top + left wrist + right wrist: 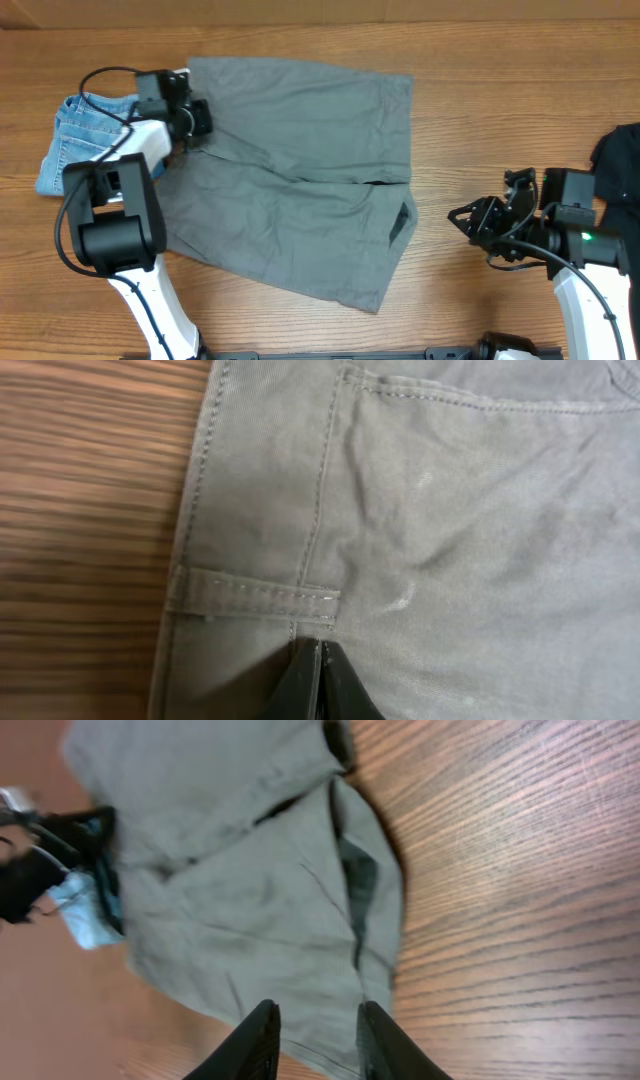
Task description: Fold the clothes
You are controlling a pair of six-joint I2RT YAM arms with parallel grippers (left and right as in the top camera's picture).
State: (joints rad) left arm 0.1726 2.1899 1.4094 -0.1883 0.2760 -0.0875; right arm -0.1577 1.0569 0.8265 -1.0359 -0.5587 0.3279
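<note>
Grey shorts [300, 170] lie spread open and nearly flat across the middle of the table [500, 80]. The waistband is turned toward the left edge and the two leg hems toward the right. That is a sensible layout for a first fold, since each arm has one end of the garment on its own side.

The left gripper [195, 118] is down on the waistband. In the left wrist view its fingers [320, 685] are pressed tightly together, with the tips on the cloth just below a belt loop [255, 597]. They look placed to nip the band there, where the doubled cloth gives a firm hold. Whether any fabric is actually caught between them cannot be told.

The right gripper [462, 215] hangs over bare wood just beside the nearer leg hem. Its fingers [255, 1040] stand narrowly apart with nothing between them. I judge it is lined up to take that hem, so that both ends can be lifted together.

Light-blue denim shorts [80, 135] sit by the left edge, partly under the left arm. A black garment [622, 155] sits at the right edge. Both are apparently parked clear of the working space, and the folding of the grey pair has not yet begun.
</note>
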